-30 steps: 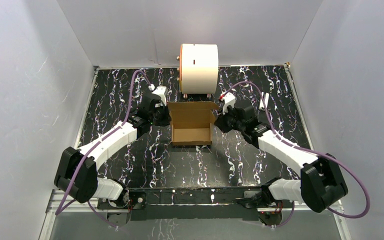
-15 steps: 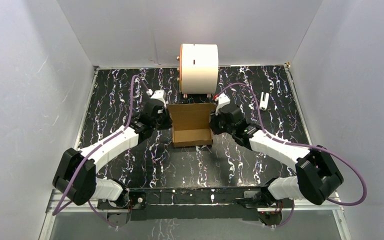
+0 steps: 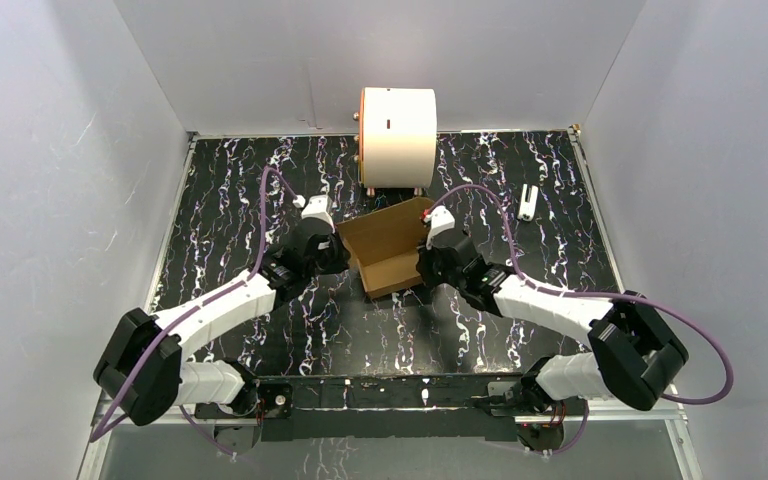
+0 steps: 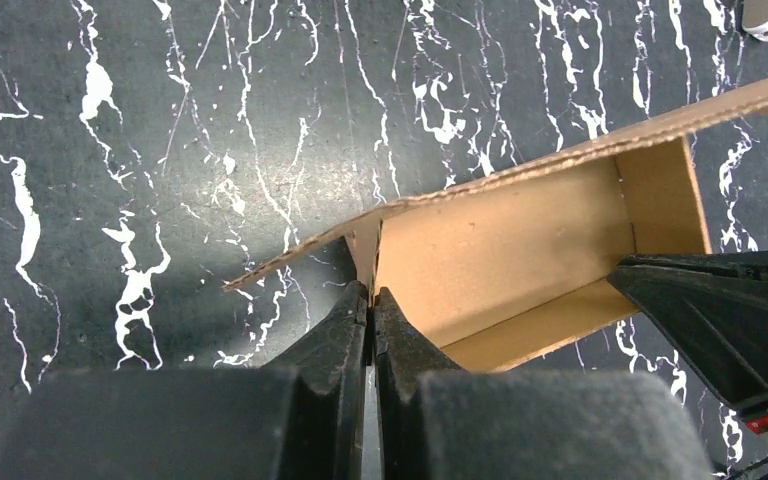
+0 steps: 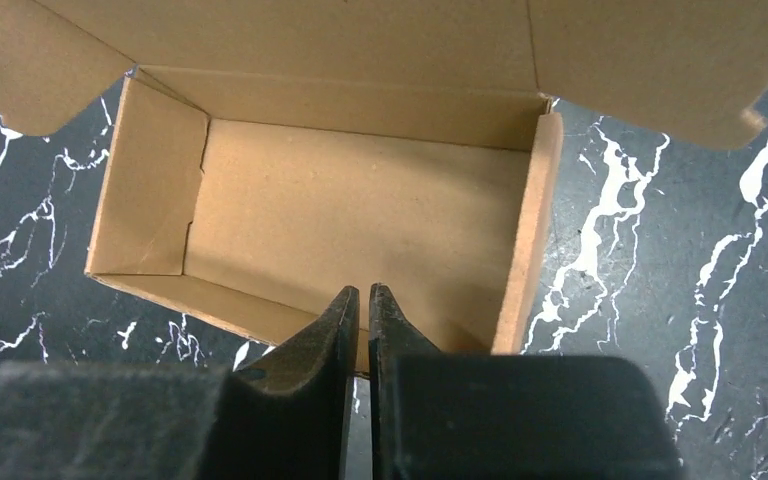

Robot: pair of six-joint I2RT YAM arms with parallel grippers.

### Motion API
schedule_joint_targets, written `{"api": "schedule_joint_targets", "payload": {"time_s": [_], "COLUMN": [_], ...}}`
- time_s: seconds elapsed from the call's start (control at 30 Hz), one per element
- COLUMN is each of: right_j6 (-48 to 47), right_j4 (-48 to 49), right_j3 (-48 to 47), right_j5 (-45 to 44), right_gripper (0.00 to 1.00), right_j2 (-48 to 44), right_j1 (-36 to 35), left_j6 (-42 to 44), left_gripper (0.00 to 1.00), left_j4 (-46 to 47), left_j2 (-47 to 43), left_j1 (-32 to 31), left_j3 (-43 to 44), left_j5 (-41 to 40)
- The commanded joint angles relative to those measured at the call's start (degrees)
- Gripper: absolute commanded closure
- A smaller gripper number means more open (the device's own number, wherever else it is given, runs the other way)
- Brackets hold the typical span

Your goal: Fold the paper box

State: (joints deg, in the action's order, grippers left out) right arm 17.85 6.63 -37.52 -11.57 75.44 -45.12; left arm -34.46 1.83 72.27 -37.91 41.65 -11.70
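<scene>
The paper box [image 3: 392, 250] is a small brown open carton lying skewed on the black marbled table, its back flap [image 3: 400, 215] spread toward the far side. My left gripper [image 3: 338, 258] sits at the box's left side. In the left wrist view the left gripper [image 4: 371, 292] is shut on the edge of the box [image 4: 520, 260] at its side wall. My right gripper [image 3: 423, 268] is at the box's right wall. In the right wrist view the right gripper [image 5: 363, 290] reaches over the box's front wall near the right corner, fingers nearly together with nothing between them.
A large white cylinder with an orange rim [image 3: 398, 135] stands just behind the box at the back wall. A small white object [image 3: 528, 201] lies at the back right. White walls enclose the table on three sides.
Both grippers have moved in against the box from either side. The box has turned from square to skewed and shifted slightly toward the front.
</scene>
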Motion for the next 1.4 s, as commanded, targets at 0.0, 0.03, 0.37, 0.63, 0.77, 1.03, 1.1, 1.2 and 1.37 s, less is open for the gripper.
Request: {"api": "schedule_joint_targets", "payload": {"time_s": [0.0,0.03,0.37,0.63,0.77,1.03,1.1,1.2,1.37], "right_j6": [-1.8,-3.1,-21.2,-25.9,-30.2,-36.1,-37.7,-40.7,-44.3], "right_j4": [2.0,1.0,-14.0,-22.4,-22.5,-19.1,-18.9,-18.9,-18.4], "right_j3": [0.5,0.1,-11.8,-22.2,-25.2,-28.9,-30.2,-31.5,-33.2], "right_j5": [-1.3,-1.2,7.3,12.8,19.9,29.9,31.7,33.5,36.1], "right_gripper": [0.79,0.76,0.39,0.26,0.19,0.13,0.11,0.09,0.07], "right_j2": [-4.6,-5.6,-9.6,-5.6,-3.0,2.4,3.9,6.2,9.8], "right_j1": [-0.1,-0.1,2.4,8.0,11.9,19.6,20.3,20.6,21.9], "left_j6": [-0.1,0.5,10.2,19.7,24.2,29.9,29.7,29.1,29.8], "left_gripper": [0.99,0.97,0.92,0.96,0.97,0.89,0.81,0.68,0.48], "left_j4": [0.2,-0.4,-6.8,-11.5,-15.1,-19.5,-20.2,-20.2,-20.1], "left_j2": [-2.7,-2.9,-2.2,0.9,3.1,2.0,1.4,-0.4,-3.0], "left_j1": [-0.5,-0.5,-0.5,-0.2,1.2,4.5,5.9,7.6,11.2], "left_j3": [-1.1,-0.8,5.4,11.8,14.8,14.6,14.7,14.6,16.2], "left_j5": [-3.6,-4.2,-5.1,-5.3,-0.3,6.7,6.7,7.6,12.5]}}
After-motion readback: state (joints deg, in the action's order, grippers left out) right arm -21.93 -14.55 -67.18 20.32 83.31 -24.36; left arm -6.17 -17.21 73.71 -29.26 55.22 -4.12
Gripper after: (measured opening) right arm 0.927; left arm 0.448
